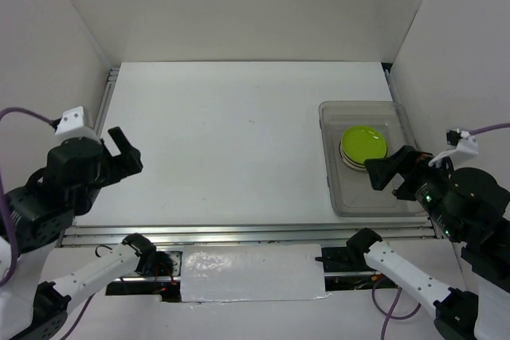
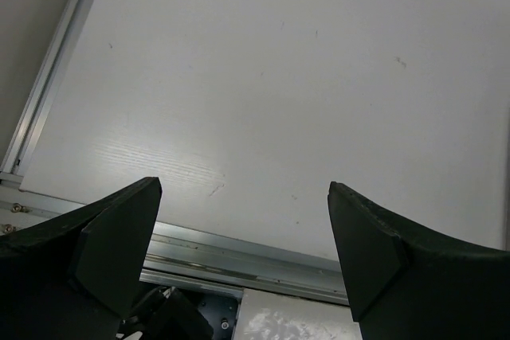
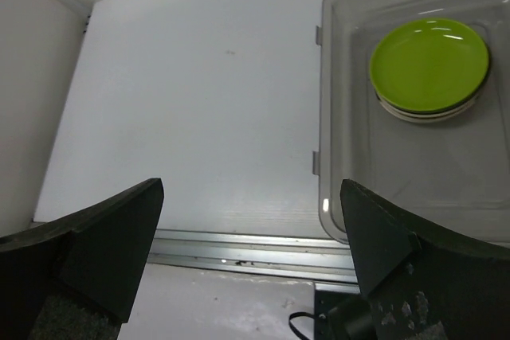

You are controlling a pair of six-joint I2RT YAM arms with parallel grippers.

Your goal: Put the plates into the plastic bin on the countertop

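Two wide-spread, empty hands — left hand (image 1: 127,151), right hand (image 1: 383,170) — above a matte white countertop (image 1: 231,141) between white walls (image 1: 239,5)

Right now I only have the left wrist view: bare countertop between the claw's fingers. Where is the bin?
Observer: The bin sits at the right edge of the countertop, near the right claw.
Reviewer: Any plates in it?
Observer: Yes, a stack with a green plate on top.
Reviewer: Is the right claw holding anything?
Observer: No, it is open and empty.
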